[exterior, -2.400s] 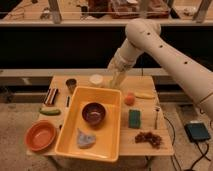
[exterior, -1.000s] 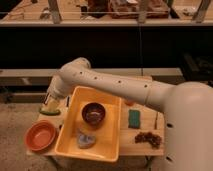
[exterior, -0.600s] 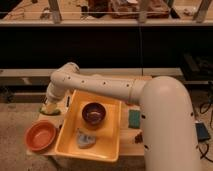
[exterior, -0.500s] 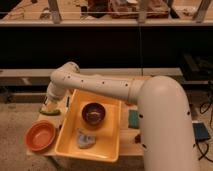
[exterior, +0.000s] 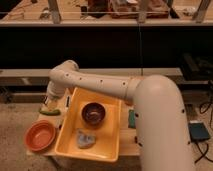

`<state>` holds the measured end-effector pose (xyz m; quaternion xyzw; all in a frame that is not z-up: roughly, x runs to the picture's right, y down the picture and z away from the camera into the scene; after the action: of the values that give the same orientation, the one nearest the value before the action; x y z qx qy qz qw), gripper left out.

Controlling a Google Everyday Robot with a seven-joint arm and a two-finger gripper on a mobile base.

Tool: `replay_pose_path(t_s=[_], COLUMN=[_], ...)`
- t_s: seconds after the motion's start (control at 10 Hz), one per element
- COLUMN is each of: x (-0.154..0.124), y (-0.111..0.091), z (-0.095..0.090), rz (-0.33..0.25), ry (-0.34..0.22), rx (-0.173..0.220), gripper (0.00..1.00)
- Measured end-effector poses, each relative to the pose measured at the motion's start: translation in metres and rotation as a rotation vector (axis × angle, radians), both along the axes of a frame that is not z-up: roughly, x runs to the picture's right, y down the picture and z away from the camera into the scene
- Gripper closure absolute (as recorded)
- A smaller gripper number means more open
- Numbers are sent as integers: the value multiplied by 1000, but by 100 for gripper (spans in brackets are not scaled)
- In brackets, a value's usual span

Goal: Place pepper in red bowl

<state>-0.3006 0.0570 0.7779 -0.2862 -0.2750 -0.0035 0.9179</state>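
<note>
The pepper [exterior: 49, 112], small and dark green, lies on the table's left side, just behind the red bowl. The red bowl [exterior: 40, 135] is wide, shallow and orange-red, and sits empty at the front left corner. My white arm reaches from the right foreground across the table to the left. Its gripper [exterior: 50, 103] points down directly over the pepper, well above it and not touching it. The wrist hides the back of the pepper and the table behind it.
A yellow tray [exterior: 111, 146] fills the table's middle, holding a dark maroon bowl [exterior: 93, 112] and a crumpled grey-blue cloth [exterior: 84, 139]. A green sponge [exterior: 131, 118] lies right of the tray, partly behind my arm. A dark shelf runs behind the table.
The arm swung from the table's back middle over to the left side and came down above the pepper. Over the last half second it has barely shifted.
</note>
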Motion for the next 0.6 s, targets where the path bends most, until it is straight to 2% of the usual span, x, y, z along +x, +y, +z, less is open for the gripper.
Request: replay_pose_path(t_s=[0.3,0.5,0.6], x=[1,15,19], y=[21,41,44], z=[32,58,62], rz=[-70,-78,-80], ry=[62,114,126], rx=[-42,-63,-62], gripper=[35,35,35])
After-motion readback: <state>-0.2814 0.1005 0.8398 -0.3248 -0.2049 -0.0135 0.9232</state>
